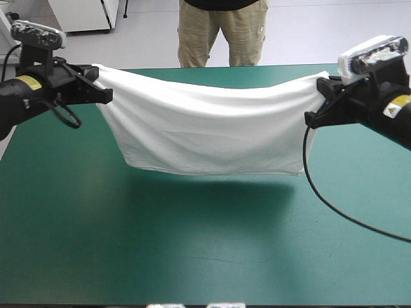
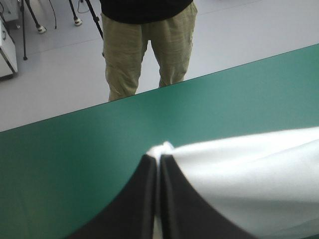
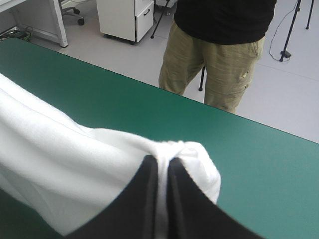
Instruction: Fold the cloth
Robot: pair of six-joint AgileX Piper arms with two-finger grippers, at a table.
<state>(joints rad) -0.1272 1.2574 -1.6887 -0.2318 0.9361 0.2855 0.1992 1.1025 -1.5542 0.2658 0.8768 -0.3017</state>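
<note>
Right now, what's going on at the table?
The two arms hold the white T-shirt stretched between them above the teal-green table. The left gripper is shut on one upper end and the right gripper on the other. The cloth hangs as a sheet, sagging in the middle, and its lower edge appears clear of the cover, with a shadow beneath. It has not yet been laid down as a fold.

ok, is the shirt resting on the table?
No, the T-shirt hangs between the left claw and right claw, its shadow on the table below.
</note>
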